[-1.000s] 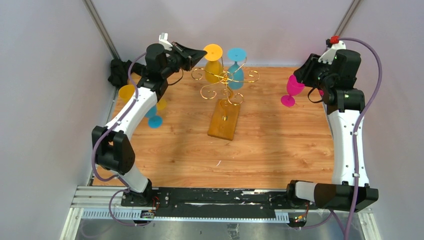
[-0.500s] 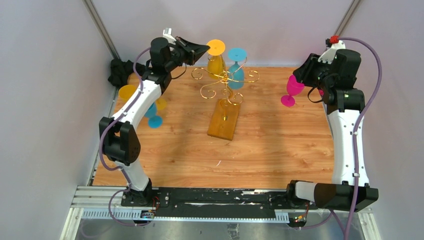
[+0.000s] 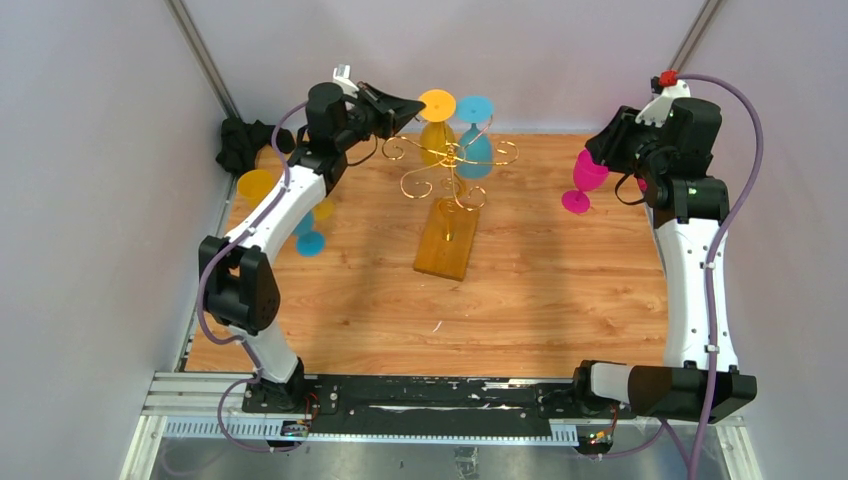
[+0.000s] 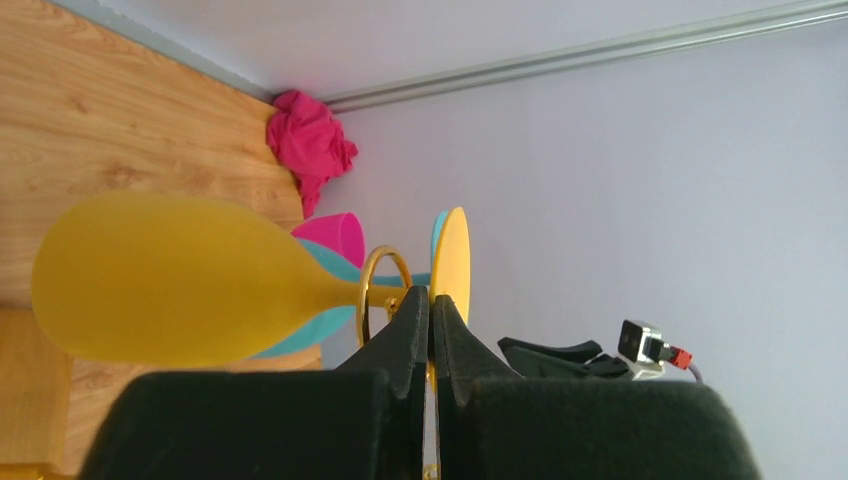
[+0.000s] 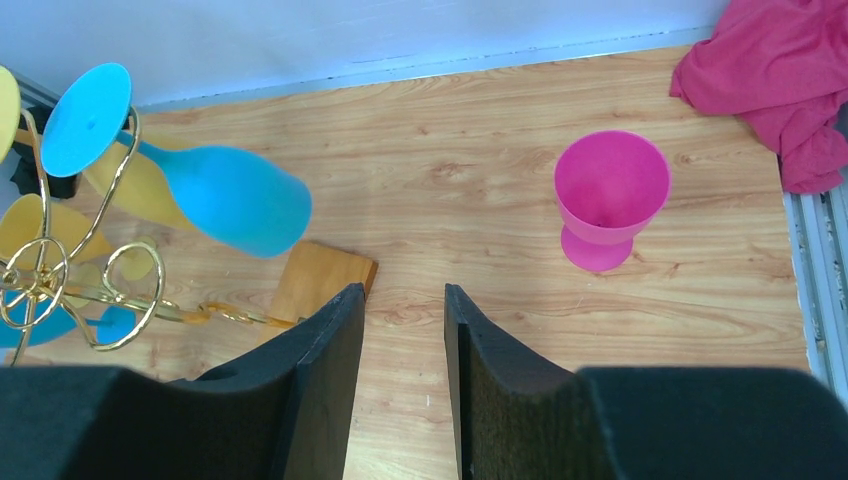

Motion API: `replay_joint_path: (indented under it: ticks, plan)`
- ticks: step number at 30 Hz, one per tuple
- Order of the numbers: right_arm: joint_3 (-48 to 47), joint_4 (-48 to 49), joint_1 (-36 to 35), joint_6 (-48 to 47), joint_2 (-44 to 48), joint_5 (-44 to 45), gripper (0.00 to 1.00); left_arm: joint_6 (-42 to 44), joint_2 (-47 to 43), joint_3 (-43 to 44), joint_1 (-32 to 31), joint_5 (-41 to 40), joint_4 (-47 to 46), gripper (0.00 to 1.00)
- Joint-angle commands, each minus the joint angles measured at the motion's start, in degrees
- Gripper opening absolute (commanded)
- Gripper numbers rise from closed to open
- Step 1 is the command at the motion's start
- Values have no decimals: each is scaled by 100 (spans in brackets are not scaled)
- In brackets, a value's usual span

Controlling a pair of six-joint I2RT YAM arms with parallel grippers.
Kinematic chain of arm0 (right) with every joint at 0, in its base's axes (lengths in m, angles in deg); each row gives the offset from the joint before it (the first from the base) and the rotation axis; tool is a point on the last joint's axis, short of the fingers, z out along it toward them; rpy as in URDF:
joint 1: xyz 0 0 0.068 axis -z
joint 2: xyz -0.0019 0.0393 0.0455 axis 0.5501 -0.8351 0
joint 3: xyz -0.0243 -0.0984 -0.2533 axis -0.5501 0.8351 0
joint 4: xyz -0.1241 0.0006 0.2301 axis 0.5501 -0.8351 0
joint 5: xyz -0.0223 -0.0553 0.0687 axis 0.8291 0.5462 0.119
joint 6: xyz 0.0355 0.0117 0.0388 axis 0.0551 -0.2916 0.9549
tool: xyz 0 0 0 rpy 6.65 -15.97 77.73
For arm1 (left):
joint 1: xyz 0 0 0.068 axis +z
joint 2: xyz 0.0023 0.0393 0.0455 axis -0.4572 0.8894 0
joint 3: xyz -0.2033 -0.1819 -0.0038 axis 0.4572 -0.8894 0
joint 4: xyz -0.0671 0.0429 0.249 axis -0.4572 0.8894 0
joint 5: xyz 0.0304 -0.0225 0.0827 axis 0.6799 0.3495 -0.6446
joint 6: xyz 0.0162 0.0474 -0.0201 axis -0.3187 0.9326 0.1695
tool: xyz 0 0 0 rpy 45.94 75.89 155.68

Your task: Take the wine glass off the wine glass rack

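The gold wire wine glass rack point(image 3: 452, 160) stands on its wooden base point(image 3: 447, 240) at the back middle. A yellow wine glass point(image 3: 433, 135) and a blue wine glass point(image 3: 472, 150) hang upside down on it. My left gripper point(image 3: 412, 103) is shut, its tips pinching the rim of the yellow glass's foot. In the left wrist view the shut tips point(image 4: 430, 297) sit beside a rack ring point(image 4: 386, 250), on the edge of the yellow foot disc point(image 4: 455, 260). My right gripper point(image 3: 608, 148) is open and empty above a pink glass point(image 3: 583, 180).
A yellow glass point(image 3: 255, 185) and a blue glass point(image 3: 308, 235) stand on the table under my left arm. A black cloth point(image 3: 238, 145) lies back left, a pink cloth point(image 5: 790, 80) back right. Side walls are close to both arms.
My left gripper has moved right with the yellow glass's foot, and the glass has shifted slightly right on the rack. The right arm has not moved.
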Motion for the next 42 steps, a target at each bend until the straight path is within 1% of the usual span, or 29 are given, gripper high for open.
replay_joint_path:
  ticks: [1, 5, 11, 17, 25, 33, 38, 40, 42]
  plan:
    - [103, 125, 4, 91, 2, -154, 40, 79, -534, -455, -57, 135, -53, 0]
    - [116, 145, 10, 130, 10, -249, 40, 128, -888, -771, -57, 91, -56, 0]
    - [141, 146, 15, 159, 59, -327, 40, 184, -1165, -941, 1, 69, -55, 0]
    - [148, 146, 5, 178, 90, -359, 40, 161, -1406, -1152, 204, 103, -17, 0]
    - [164, 169, 10, 233, 40, -498, 40, 280, -1785, -1378, 544, 84, 295, 0]
    - [223, 194, 10, 236, 100, -512, 40, 321, -1704, -1115, 855, 148, 440, 0]
    - [258, 203, 10, 243, 133, -512, 40, 436, -1372, -640, 956, 102, 420, 0]
    - [290, 211, 5, 249, 148, -484, 40, 420, -1236, -415, 971, 172, 271, 0]
    - [339, 232, 4, 237, 169, -456, 40, 331, -1199, -233, 959, 292, -166, 0]
